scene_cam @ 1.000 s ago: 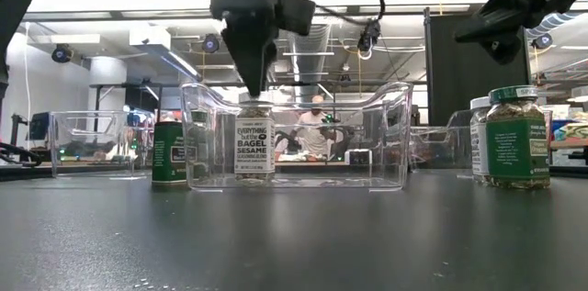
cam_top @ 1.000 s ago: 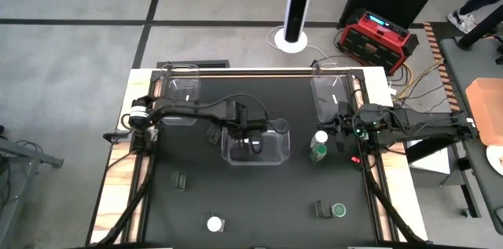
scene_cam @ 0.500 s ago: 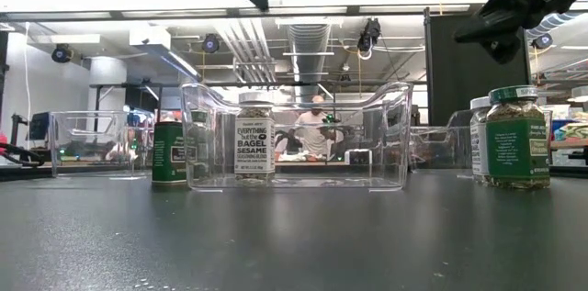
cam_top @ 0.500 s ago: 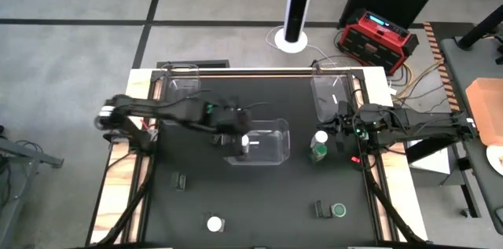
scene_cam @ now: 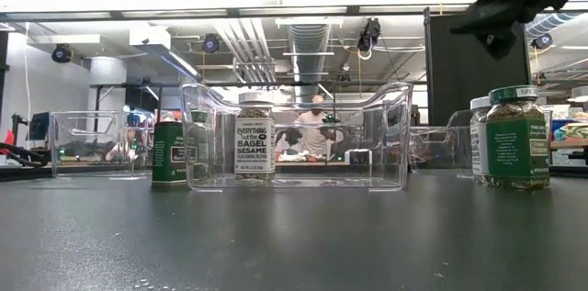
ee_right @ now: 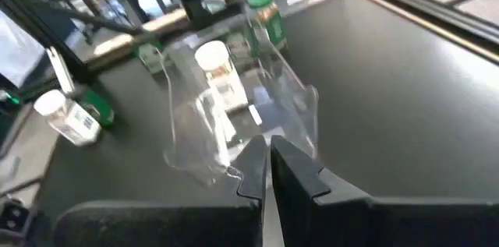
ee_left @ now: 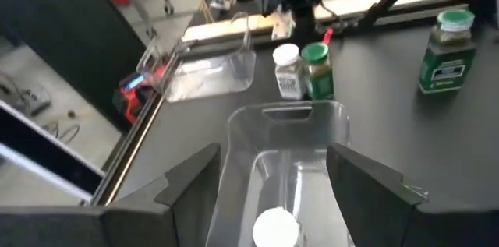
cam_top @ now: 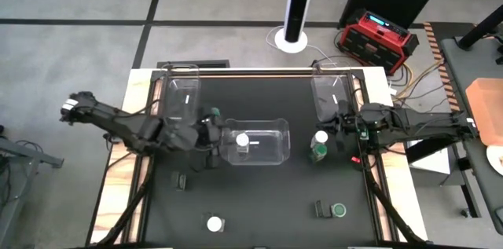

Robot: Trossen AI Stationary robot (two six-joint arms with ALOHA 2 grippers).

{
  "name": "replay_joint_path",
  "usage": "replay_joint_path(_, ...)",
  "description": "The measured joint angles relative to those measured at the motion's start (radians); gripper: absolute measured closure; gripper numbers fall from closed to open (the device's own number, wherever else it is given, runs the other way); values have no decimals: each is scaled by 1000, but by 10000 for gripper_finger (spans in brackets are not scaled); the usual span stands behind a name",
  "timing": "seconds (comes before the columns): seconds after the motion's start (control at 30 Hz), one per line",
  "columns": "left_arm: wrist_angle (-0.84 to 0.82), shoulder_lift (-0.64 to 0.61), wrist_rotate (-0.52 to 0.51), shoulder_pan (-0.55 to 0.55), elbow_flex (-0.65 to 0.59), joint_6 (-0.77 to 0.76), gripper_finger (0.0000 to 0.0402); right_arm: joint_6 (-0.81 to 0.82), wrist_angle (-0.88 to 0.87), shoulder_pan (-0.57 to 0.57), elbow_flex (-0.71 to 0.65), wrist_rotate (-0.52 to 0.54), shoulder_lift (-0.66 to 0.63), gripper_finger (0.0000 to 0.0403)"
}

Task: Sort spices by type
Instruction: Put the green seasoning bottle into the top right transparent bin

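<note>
Left claw [ee_left: 269,192] agape, right claw [ee_right: 267,171] closed; label on white-lidded jar [scene_cam: 254,139] only low-view.

My left claw [ee_left: 273,192] hangs wide open over the clear bin [ee_left: 288,161], one dark finger [ee_left: 183,192] on each side of it. Inside the bin, right below me, a white-lidded jar [ee_left: 277,229] stands upright. Past the bin's far end, a white-capped jar [ee_left: 287,70] and a green-lidded jar [ee_left: 316,69] stand touching on the dark table [ee_left: 390,138]. Another green-lidded jar [ee_left: 447,51] stands well apart from them. A second clear bin [ee_left: 210,75] sits near the table edge.
</note>
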Motion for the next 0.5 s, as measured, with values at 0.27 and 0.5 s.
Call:
replay_joint_path(0.27,138,-71,-1,-7,-109,32,183,110,79,20,47,-27,47,390)
replay_joint_path(0.5,139,-74,-7,-7,-110,58,183,212,-8,63,181,-27,251,390)
